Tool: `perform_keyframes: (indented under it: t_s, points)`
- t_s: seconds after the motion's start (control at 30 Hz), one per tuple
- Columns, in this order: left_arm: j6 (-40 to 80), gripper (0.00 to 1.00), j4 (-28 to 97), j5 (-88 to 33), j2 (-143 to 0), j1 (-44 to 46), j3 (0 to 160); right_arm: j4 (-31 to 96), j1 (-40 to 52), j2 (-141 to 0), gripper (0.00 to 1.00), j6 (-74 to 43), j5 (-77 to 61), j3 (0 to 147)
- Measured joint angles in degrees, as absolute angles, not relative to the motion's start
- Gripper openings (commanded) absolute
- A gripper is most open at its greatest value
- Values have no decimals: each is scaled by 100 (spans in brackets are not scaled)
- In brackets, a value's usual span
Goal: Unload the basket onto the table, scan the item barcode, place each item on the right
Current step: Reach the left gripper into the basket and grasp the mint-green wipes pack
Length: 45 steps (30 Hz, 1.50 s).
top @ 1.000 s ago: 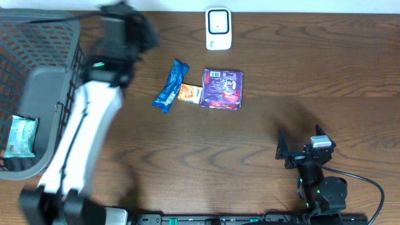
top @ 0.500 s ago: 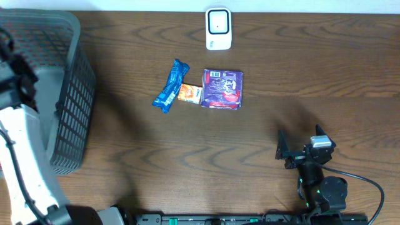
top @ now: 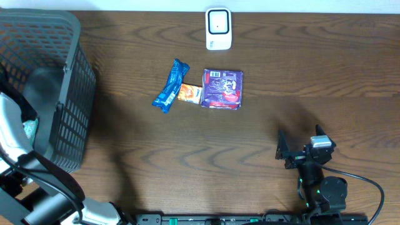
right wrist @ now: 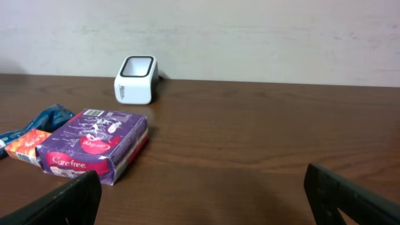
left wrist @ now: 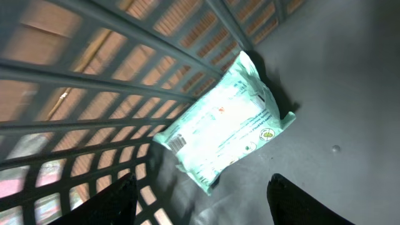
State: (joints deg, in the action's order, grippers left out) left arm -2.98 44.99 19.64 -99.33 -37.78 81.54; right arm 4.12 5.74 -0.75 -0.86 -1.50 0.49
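Pale mint-green plastic packet (left wrist: 225,125) lies flat inside the grey mesh plastic basket (top: 72,94), probably its pick-up bin. The left fingers (left wrist: 115,203) stand apart, empty, above it. The right fingers (right wrist: 69,200), spread wide and empty, face the white box-shaped scanner (right wrist: 136,79) on the brown wooden surface (top: 187,150).

Overhead straight down on table (top: 187,162), left wrist close inside basket (left wrist: 350,75), right wrist low, level (shares scanner (right wrist: 136,79) with overhead).
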Motion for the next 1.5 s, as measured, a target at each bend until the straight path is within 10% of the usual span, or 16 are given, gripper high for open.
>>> perform_keyframes:
  t_s: [0.83,1.07,1.5]
  points:
    - [-626,73,3588,1658,-11338,-3800,7909,412,574,-75,99,-86,-148,49]
    - [-690,9,3341,1693,-11417,-3826,7915,412,574,-75,99,-89,-150,49]
    - [-303,7,3706,1057,-11076,-3802,8055,414,574,-75,99,-86,-150,49]
